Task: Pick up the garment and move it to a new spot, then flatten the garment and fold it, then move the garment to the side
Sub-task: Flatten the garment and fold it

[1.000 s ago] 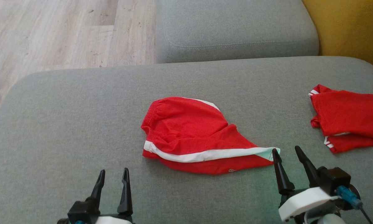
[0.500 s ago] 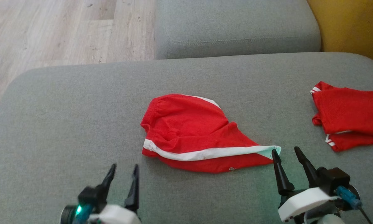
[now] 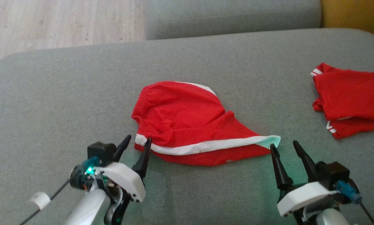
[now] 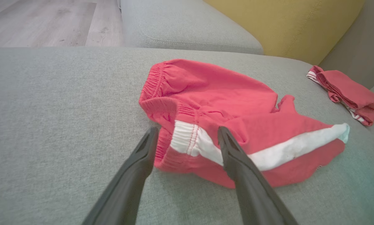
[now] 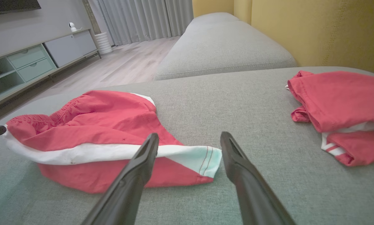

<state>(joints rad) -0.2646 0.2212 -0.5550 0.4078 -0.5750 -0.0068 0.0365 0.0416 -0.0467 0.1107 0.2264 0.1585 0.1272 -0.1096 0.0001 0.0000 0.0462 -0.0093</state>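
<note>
Your garment — red shorts with a white stripe — lies crumpled in the middle of the grey cushion. The left gripper lines up on its waistband corner and the right gripper on the hem end. Both gape wide and hold nothing, likely set for a two-corner lift. Whether the tips touch cloth, you can't tell. A second red garment runs off-frame.

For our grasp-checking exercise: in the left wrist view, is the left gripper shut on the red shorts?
No, the left gripper is open, its fingers standing apart and framing the white-striped waistband corner of the red shorts.
</note>
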